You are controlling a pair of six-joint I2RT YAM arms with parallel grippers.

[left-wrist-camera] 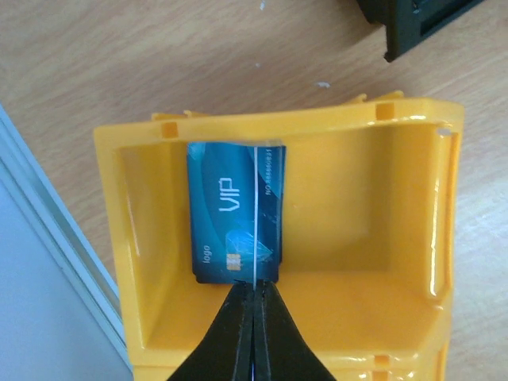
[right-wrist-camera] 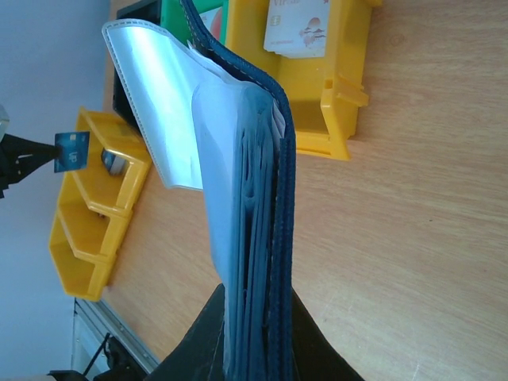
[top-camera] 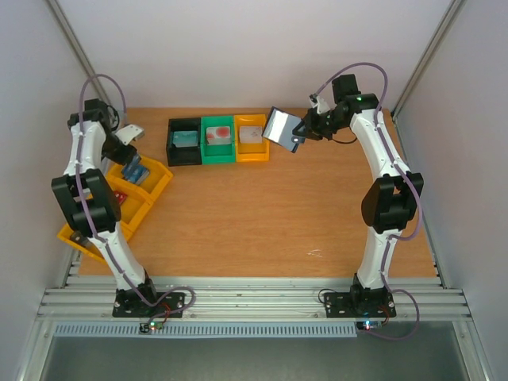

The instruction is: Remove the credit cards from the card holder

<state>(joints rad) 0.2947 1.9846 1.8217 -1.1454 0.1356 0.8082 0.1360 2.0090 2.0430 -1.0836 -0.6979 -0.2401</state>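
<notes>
The left jaws pinch a blue card (right-wrist-camera: 71,151) edge-on above a yellow bin (left-wrist-camera: 127,238) where a VIP card (left-wrist-camera: 218,206) lies. The right jaws clamp the card holder (right-wrist-camera: 274,238), lifted clear of the worktop (top-camera: 278,222), with a pocket page (right-wrist-camera: 159,111) flopping open. Released askew, the blue card could clip the bin's rim and land outside. Any cards left inside might slide from the tilted holder.
</notes>
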